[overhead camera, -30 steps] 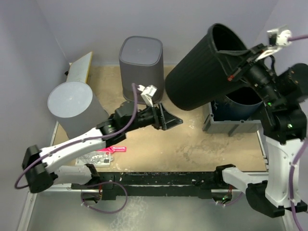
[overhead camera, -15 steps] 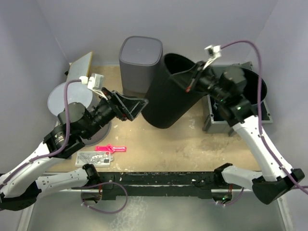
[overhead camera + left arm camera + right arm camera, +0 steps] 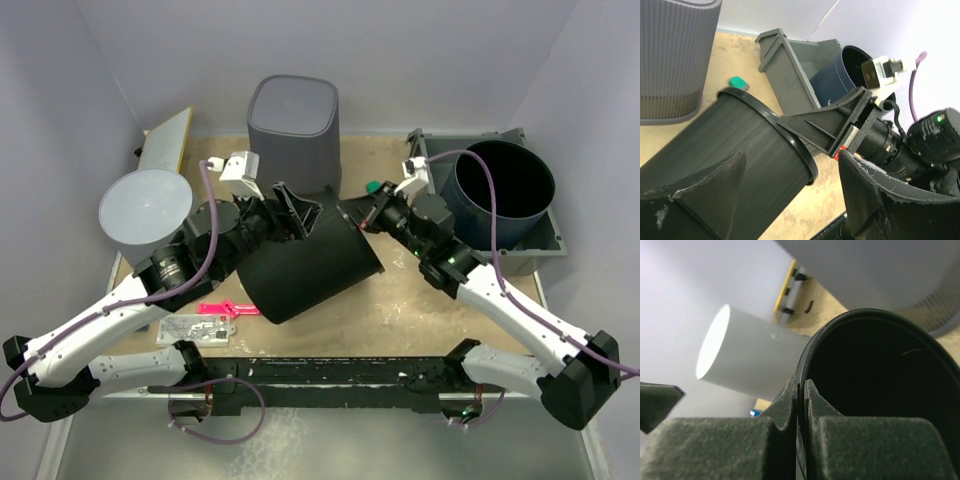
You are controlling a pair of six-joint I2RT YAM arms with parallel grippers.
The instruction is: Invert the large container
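Note:
The large black ribbed container (image 3: 305,270) lies tilted on its side at the table's middle, its mouth toward the back right and its base toward the front left. My right gripper (image 3: 352,216) is shut on the container's rim, one finger inside and one outside, as the right wrist view (image 3: 801,385) shows. My left gripper (image 3: 300,208) is open and empty, hovering just above the container's upper side near the rim. In the left wrist view (image 3: 792,160) the container (image 3: 730,145) runs below the spread fingers.
A grey ribbed square bin (image 3: 292,130) stands at the back. A light grey cylinder (image 3: 145,215) stands at the left. A dark blue cylinder (image 3: 503,190) sits in a grey tray (image 3: 548,245) at the right. A pink tool (image 3: 232,310) and a packet (image 3: 195,328) lie front left.
My right gripper has carried the container from high at the right down and left, tipping it onto the table's middle. My left arm swung up and back toward the container's rim.

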